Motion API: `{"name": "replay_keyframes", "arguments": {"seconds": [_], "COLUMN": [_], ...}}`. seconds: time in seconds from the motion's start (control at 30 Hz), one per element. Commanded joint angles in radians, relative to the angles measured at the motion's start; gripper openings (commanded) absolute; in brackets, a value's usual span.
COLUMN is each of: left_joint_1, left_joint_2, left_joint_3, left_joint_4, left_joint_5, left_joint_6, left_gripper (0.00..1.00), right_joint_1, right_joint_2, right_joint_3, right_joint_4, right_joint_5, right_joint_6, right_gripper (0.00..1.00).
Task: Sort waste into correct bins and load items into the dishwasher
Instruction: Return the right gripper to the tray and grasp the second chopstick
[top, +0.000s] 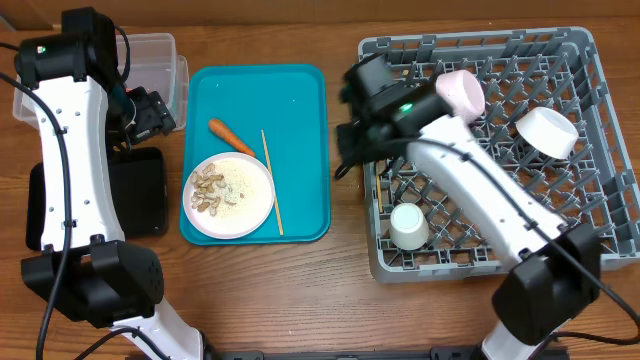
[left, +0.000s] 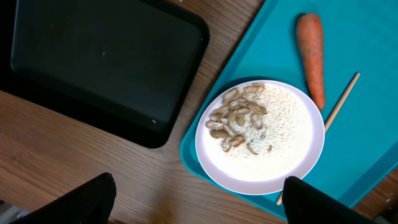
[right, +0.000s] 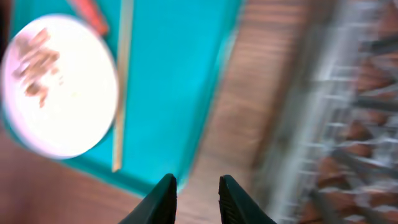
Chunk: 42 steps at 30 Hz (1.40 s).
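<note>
While both bowls and the cup (top: 408, 226) sit racked, the empty, nearly closed right gripper (right: 196, 198) must next close on the chopstick (top: 271, 180), frame centre.

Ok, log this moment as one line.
left gripper open left of plate | right gripper empty, between teal tray and rack | carrot, chopstick unsorted
</note>
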Motion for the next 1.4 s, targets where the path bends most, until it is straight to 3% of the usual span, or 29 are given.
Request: {"name": "replay_keyframes", "arguments": {"seconds": [0.0, 0.07, 0.17, 0.53, 0.9, 1.37], "left_joint_1": [0.002, 0.002, 0.002, 0.002, 0.002, 0.002], "left_joint_2": [-0.001, -0.001, -0.001, -0.001, -0.001, -0.001], "left_joint_3": [0.003, 0.003, 0.003, 0.003, 0.003, 0.003], "left_joint_4": [-0.004, -0.005, -0.005, -0.004, 0.000, 0.003], "left_joint_5": [-0.012, -0.012, -0.012, -0.012, -0.012, -0.012], "left_joint_6": [-0.014, -0.014, -0.014, -0.014, -0.014, -0.014], "left_gripper": [0.88, 0.88, 0.87, 0.88, 0.88, 0.89], "right_joint_1": [0.089, 0.138, 0.193, 0.306, 0.316, 0.316], "right_joint_2": [0.026, 0.044, 0.075, 0.223, 0.296, 0.377], "right_joint_3": [0.016, -0.008, -0.047, -0.071, -0.081, -0.083], "right_joint_4": [0.004, 0.020, 0.044, 0.166, 0.277, 0.274], "right_joint_5": [-0.029, -0.029, -0.029, 0.047, 0.057, 0.095], "right_joint_6": [0.004, 0.005, 0.025, 0.055, 0.058, 0.081], "right_gripper": [0.27, 0.37, 0.42, 0.41, 0.41, 0.41]}}
